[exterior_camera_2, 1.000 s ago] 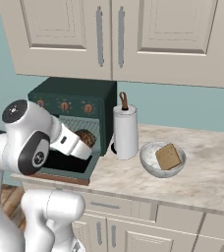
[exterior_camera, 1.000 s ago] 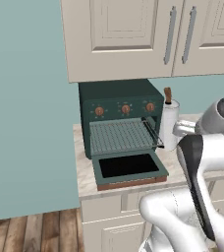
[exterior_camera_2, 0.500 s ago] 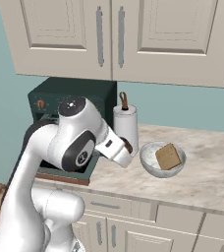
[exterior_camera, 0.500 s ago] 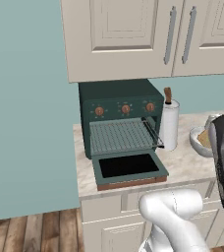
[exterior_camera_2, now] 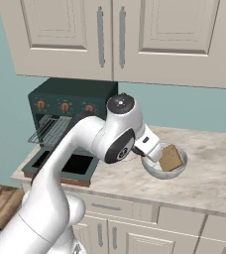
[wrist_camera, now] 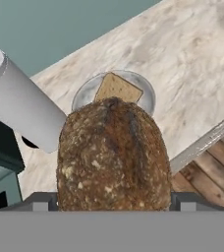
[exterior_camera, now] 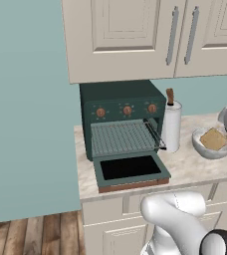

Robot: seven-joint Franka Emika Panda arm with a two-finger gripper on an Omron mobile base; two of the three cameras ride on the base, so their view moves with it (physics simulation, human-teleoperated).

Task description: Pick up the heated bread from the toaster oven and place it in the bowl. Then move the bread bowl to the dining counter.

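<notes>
Dark green toaster oven (exterior_camera: 123, 117) at the left end of the marbled tabletop (exterior_camera: 187, 164) in the left base view, door down, rack bare, pale grey bowl (exterior_camera: 211, 143) with a tan slice toward the right. In the right base view, same bowl (exterior_camera_2: 165, 163) just beside the arm's wrist around the middle of the counter's depth. In the hand view, tool (wrist_camera: 113, 199) clamped on a dark crusty bread loaf (wrist_camera: 112, 155), bowl (wrist_camera: 148, 96) beyond it.

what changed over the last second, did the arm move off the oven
Yes. The arm swung from the toaster oven rightward to the bowl, the gripper carrying the dark bread loaf. Oven door open, bowl with its tan slice, and white canister stayed put.
</notes>
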